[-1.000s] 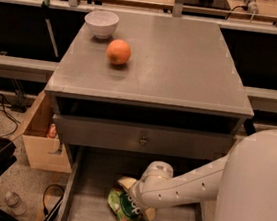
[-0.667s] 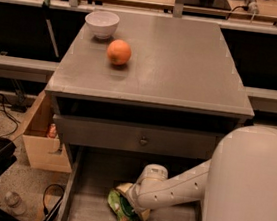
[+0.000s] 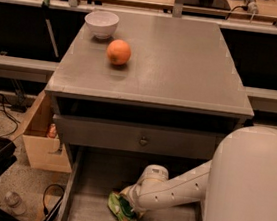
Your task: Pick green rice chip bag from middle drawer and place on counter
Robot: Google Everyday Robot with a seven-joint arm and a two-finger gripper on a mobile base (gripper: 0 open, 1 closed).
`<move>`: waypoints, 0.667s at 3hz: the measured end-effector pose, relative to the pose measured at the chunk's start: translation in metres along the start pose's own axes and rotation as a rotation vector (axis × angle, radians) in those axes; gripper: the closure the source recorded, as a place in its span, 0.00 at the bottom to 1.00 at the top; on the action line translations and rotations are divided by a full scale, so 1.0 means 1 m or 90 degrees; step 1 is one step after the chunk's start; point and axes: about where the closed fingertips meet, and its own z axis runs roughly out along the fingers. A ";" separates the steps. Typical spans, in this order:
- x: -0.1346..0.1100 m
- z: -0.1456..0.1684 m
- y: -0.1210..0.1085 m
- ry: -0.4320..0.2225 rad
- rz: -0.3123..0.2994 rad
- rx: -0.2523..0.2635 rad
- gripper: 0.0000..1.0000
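Green rice chip bag [image 3: 122, 214], front of middle drawer [image 3: 88, 208] floor, gripper [image 3: 129, 200] upon it, hold not discernible; risk: crinkled film slips free or catches upper drawer front [image 3: 100, 134] during lift.

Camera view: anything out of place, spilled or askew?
Nothing stands out. Crinkled light-green chip bag lies near the front of the open grey wooden drawer, the gripper down at it. Round orange and white bowl sit on the grey wooden counter; nothing spilled.
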 end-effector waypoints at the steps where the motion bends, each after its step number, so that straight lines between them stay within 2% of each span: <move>1: -0.001 0.001 0.001 -0.001 0.000 -0.001 0.87; 2: -0.002 0.001 -0.001 -0.003 -0.001 0.000 1.00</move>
